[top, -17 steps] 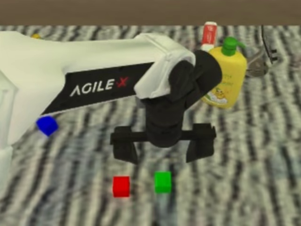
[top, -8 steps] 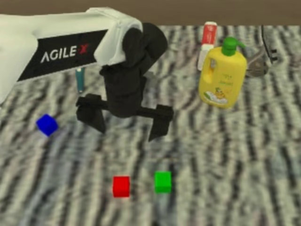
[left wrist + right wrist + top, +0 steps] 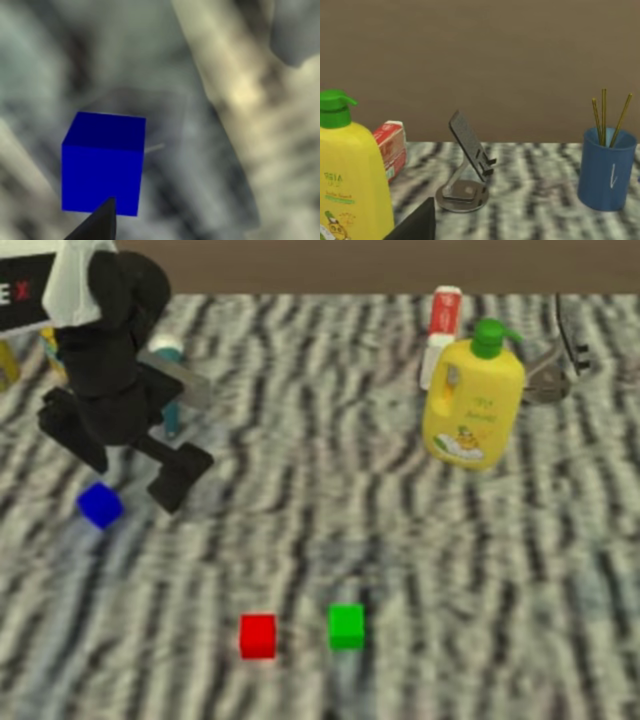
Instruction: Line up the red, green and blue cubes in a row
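The blue cube (image 3: 100,505) lies on the striped cloth at the left, and in the left wrist view the blue cube (image 3: 102,165) shows close below the camera. My left gripper (image 3: 125,462) hovers open just behind and slightly right of it, its fingers (image 3: 178,476) spread wide and tilted, holding nothing. The red cube (image 3: 257,636) and the green cube (image 3: 346,626) sit side by side near the front, a small gap between them. My right gripper (image 3: 462,220) is outside the top view; one dark finger (image 3: 417,225) shows far off to one side, nothing held.
A yellow pump bottle (image 3: 472,405) and a red-and-white box (image 3: 442,320) stand at the back right, with a phone stand (image 3: 555,370) beyond. A teal tool (image 3: 170,410) lies right behind my left gripper. A blue pen cup (image 3: 606,170) shows in the right wrist view.
My left arm has swung left and back, from above the red and green cubes to just behind the blue cube, staying open. The cubes have not moved.
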Robot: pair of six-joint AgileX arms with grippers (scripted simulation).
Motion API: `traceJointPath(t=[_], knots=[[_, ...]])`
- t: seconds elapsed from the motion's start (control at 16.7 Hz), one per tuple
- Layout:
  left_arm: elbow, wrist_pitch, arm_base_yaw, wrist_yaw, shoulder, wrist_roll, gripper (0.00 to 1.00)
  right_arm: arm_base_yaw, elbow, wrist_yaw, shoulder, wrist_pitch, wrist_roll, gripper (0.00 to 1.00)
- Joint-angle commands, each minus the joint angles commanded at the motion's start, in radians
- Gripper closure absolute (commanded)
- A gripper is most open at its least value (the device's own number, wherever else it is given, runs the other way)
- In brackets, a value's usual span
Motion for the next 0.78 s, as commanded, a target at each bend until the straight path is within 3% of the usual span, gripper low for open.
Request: traceJointPath(t=[0.3,0.78], knots=[[0.006,0.022,0.144,0.004,-0.011,0.234,0.0,0.0,0.0,0.0,0.0,0.0,0.0,0.0],[-0.001,0.039,0.154,0.005,-0.004,0.251,0.0,0.0,0.0,0.0,0.0,0.0,0.0,0.0]])
